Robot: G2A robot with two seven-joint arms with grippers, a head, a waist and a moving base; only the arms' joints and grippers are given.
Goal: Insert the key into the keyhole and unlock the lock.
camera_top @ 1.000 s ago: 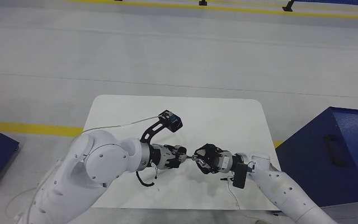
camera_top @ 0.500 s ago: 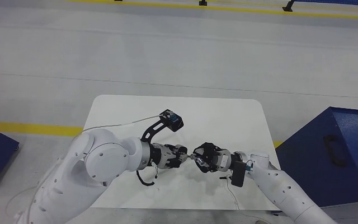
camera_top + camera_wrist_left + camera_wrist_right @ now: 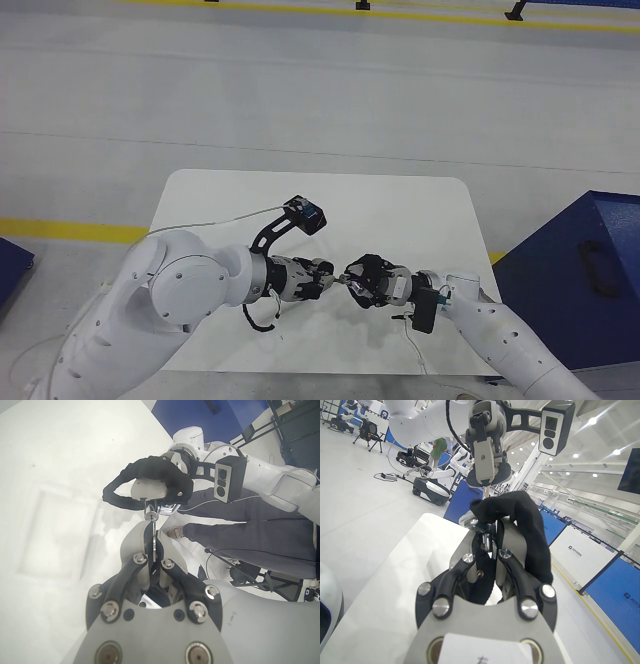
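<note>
Left end effector (image 3: 322, 280) clenched on the key (image 3: 154, 540), blade edge-on, tip at the keyhole of the lock (image 3: 151, 516). Can't tell how deep it sits. Right end effector (image 3: 362, 284), fingers wrapped in black fabric, is clamped on the lock at 3 o'clock of the left one. Both are held off the worktop (image 3: 400, 210), over about its middle. The widest stretch of worktop lies at 12 o'clock. Blue container (image 3: 590, 270) sits beyond the 3 o'clock edge, well apart.

Silver key (image 3: 153, 539) tip at lock (image 3: 151, 516) keyhole
</note>
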